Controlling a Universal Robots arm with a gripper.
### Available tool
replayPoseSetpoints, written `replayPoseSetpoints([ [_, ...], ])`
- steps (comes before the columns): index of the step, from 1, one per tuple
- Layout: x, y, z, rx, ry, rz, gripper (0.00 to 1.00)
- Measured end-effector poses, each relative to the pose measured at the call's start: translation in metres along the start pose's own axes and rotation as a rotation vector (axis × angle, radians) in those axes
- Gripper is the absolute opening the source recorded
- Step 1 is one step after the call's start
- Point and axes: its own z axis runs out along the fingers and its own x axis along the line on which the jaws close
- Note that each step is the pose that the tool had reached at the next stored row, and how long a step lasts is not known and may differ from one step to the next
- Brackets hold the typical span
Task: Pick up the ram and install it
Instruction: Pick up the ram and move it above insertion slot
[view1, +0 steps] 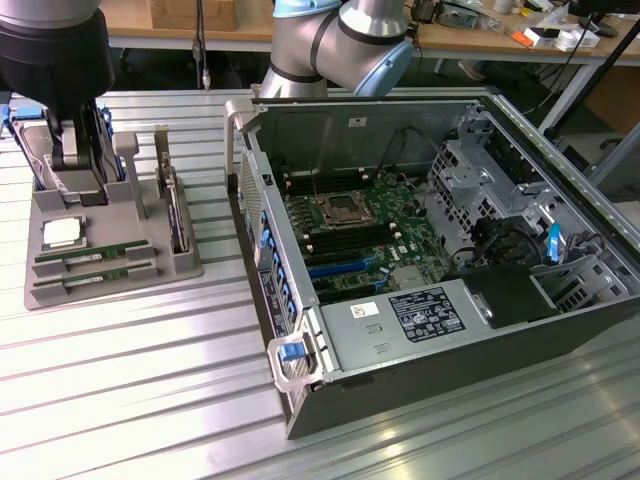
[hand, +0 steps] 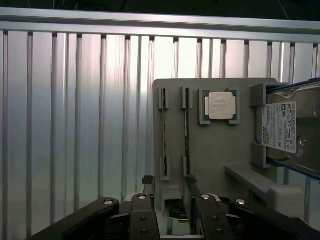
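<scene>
Two ram sticks lie side by side in the slots of a grey holder (view1: 110, 285) at the exterior view's left: one ram (view1: 88, 256) and a second stick (view1: 95, 273). In the wrist view the same two show edge-on as thin dark strips, one ram (hand: 164, 135) and the other (hand: 186, 129). My gripper (view1: 80, 150) hangs above the holder's far part, apart from the sticks. In the wrist view the gripper (hand: 169, 181) stands open with nothing between its fingers.
A square silver CPU (view1: 62, 233) (hand: 221, 106) sits in the holder beside the sticks, and a hard drive (hand: 287, 127) rests at the holder's end. The open computer case (view1: 300, 330), with its motherboard (view1: 350, 230), stands at the exterior view's right on the ribbed metal table (view1: 120, 380).
</scene>
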Motion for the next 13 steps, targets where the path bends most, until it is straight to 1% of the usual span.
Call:
replayPoseSetpoints([
  [3, 0.0, -0.0002, 0.0052, 0.0, 0.0, 0.0, 0.36],
  [13, 0.0, -0.0008, 0.0176, 0.0001, -0.0001, 0.0, 0.36],
])
